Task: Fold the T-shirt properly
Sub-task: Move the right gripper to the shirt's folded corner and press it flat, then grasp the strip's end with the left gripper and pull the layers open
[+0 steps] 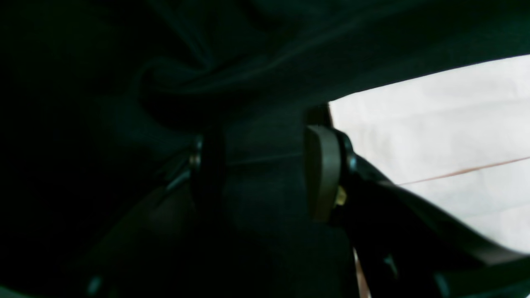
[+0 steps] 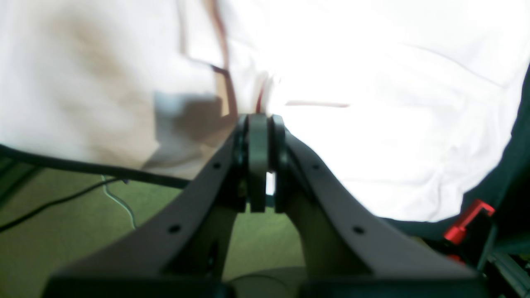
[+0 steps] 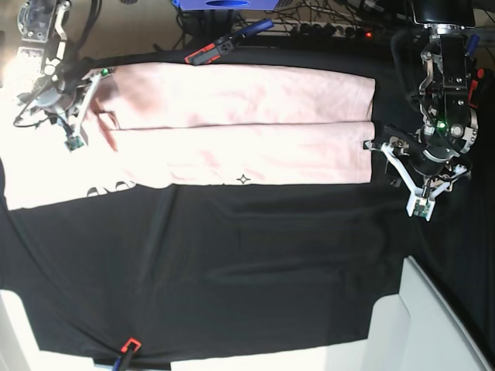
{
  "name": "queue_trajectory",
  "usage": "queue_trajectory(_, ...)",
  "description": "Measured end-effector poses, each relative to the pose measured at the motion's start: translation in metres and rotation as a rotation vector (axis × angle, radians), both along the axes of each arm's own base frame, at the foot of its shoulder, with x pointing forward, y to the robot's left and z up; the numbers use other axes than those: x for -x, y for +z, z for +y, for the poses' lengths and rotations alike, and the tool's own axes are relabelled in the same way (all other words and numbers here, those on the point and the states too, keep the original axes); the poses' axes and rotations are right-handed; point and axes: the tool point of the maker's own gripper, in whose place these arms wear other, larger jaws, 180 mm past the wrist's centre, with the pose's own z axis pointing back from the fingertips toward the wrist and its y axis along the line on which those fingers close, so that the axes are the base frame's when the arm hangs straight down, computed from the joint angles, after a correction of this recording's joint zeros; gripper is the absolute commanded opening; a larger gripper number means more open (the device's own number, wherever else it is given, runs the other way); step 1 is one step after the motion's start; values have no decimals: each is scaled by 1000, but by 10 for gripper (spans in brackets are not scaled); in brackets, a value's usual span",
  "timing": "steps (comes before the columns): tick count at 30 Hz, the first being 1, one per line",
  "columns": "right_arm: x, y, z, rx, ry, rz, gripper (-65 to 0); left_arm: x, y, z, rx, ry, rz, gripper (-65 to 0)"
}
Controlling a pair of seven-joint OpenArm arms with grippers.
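Note:
The pale pink T-shirt lies folded lengthwise across the far half of the black table cloth, with black lettering showing at its lower left. My right gripper is at the shirt's left end. In the right wrist view it is shut, a white sliver of T-shirt between its pads. My left gripper sits at the shirt's right edge. In the left wrist view it is open over dark cloth, with the T-shirt just to its right.
A red and blue clamp holds the cloth at the far edge and another clamp holds it at the near edge. A red clamp shows beside the right arm. A white surface stands at the near right. Cables hang over the green floor.

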Motion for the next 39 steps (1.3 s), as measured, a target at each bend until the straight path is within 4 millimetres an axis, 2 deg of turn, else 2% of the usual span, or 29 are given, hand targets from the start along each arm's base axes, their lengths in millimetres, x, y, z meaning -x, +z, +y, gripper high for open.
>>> queue_trajectory(3,-3,10,-4,26,0,-16,-461,0,0,-1,6,0,-1,-341)
queue_trajectory(7,-13,41,-10,86,-2,-57,-350,0,0,-1,8,0,-1,-341)
queue_trajectory(10,-19,55,-17,121,-6,-79,-341,0,0,-2,10,0,-2,-341)
queue_trajectory(17,-21,58,-43,158,-42,-91,-341,0,-1,-2,13,0,-1,-341)
queue_trajectory(22,-14,37,-40,118,-55,-49,-341,4,-3,-2,14,2,9,-346)
queue_trajectory(24,-15,36,-38,105,-49,-66,-366,4,-4,-3,19,3,9,-351)
queue_trajectory(25,-17,37,-37,99,-43,-87,-382,5,-5,-5,38,12,5,-376)
queue_trajectory(26,-18,37,-35,93,-40,-99,-398,7,-5,-4,82,39,-4,-433)
queue_trajectory(28,-17,36,-33,82,-33,-107,-422,18,-4,9,177,131,-31,-640)
queue_trajectory(29,-14,35,-34,84,-33,-101,-425,25,-2,22,223,196,-45,-650)
queue_trajectory(32,-8,33,-36,93,-37,-83,-425,38,5,52,332,300,-94,-623)
queue_trajectory(33,-9,33,-35,89,-35,-89,-425,40,2,55,373,315,-90,-613)
queue_trajectory(35,-12,34,-34,83,-34,-98,-425,53,-22,52,445,333,25,-571)
queue_trajectory(37,-12,35,-35,86,-33,-101,-425,61,-43,49,520,372,88,-469)
queue_trajectory(39,-12,34,-34,84,-33,-101,-425,69,-53,41,574,315,132,-361)
